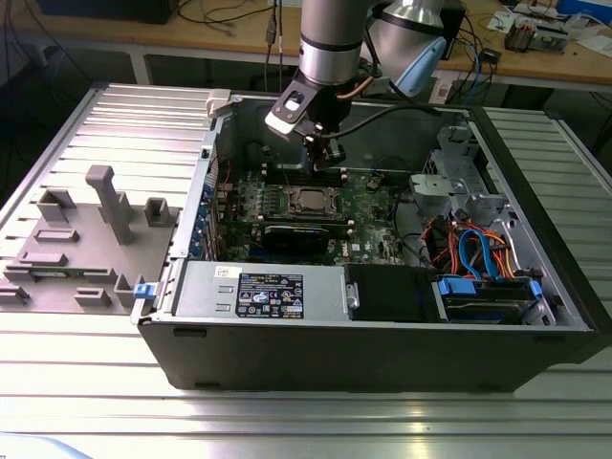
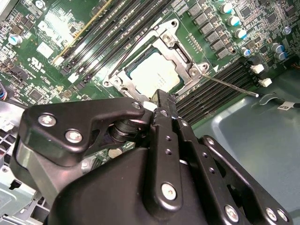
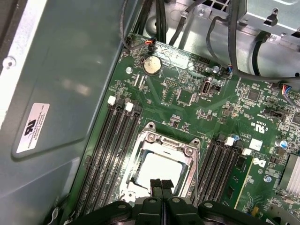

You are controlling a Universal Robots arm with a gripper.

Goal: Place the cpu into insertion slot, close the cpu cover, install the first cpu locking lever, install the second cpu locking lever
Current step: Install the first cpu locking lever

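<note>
The cpu (image 1: 314, 201) (image 2: 154, 72) (image 3: 157, 168) lies in the insertion slot (image 1: 314, 189) on the green motherboard, its silver top showing. The cpu cover (image 2: 180, 51) (image 3: 171, 145) lies flat around it as a silvery frame. In the second wrist view a thin locking lever (image 2: 234, 86) sticks out sideways over the memory slots, and another wire lever (image 2: 131, 51) runs along the opposite side of the socket. My gripper (image 1: 327, 153) (image 2: 159, 101) (image 3: 161, 183) hangs just above the socket's edge, its fingers shut together with nothing between them.
Long black memory slots (image 3: 110, 154) flank the socket on both sides. The case wall (image 3: 56, 93) stands close by. Cables and drive bays (image 1: 478, 249) fill the exterior view's right, a power supply (image 1: 258, 292) lies in front, and a grey fixture tray (image 1: 86, 239) sits left.
</note>
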